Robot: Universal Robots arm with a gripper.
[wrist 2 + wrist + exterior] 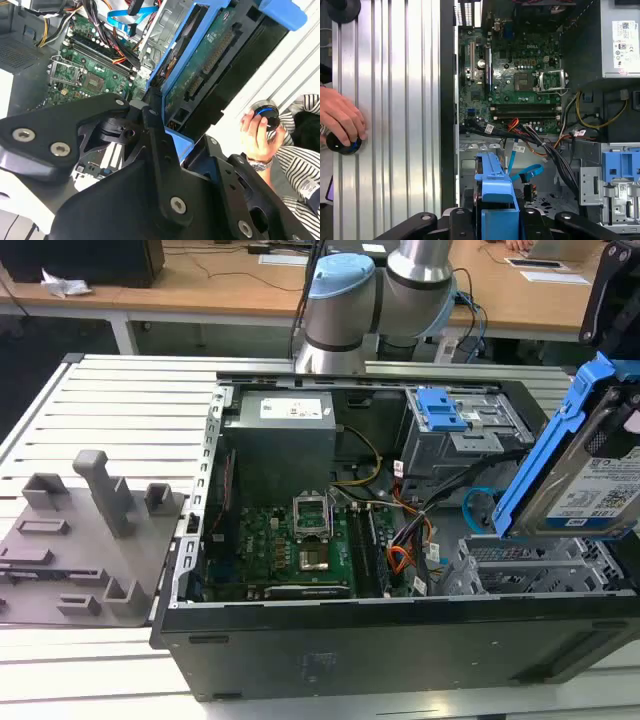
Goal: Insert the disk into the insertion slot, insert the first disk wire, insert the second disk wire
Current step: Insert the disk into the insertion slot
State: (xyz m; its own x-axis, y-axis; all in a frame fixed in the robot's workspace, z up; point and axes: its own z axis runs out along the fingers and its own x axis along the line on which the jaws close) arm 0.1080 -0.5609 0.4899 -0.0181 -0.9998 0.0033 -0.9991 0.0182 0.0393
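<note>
The disk, a silver drive with a white label in a bright blue carrier frame, hangs tilted on the exterior view's right, above the open computer case. Just below it lies the insertion slot, a silver perforated metal bay at the case's near right corner. My gripper is shut on the disk's carrier. In the second wrist view the disk's green circuit side faces the camera beside the black gripper linkage. A loose blue wire curls next to the slot, along with orange and red wires.
Inside the case are a motherboard, a grey power supply and a taller cage with a blue tab. A grey fixture plate lies on the slatted table at the exterior view's left. A person's hand rests on a round knob.
</note>
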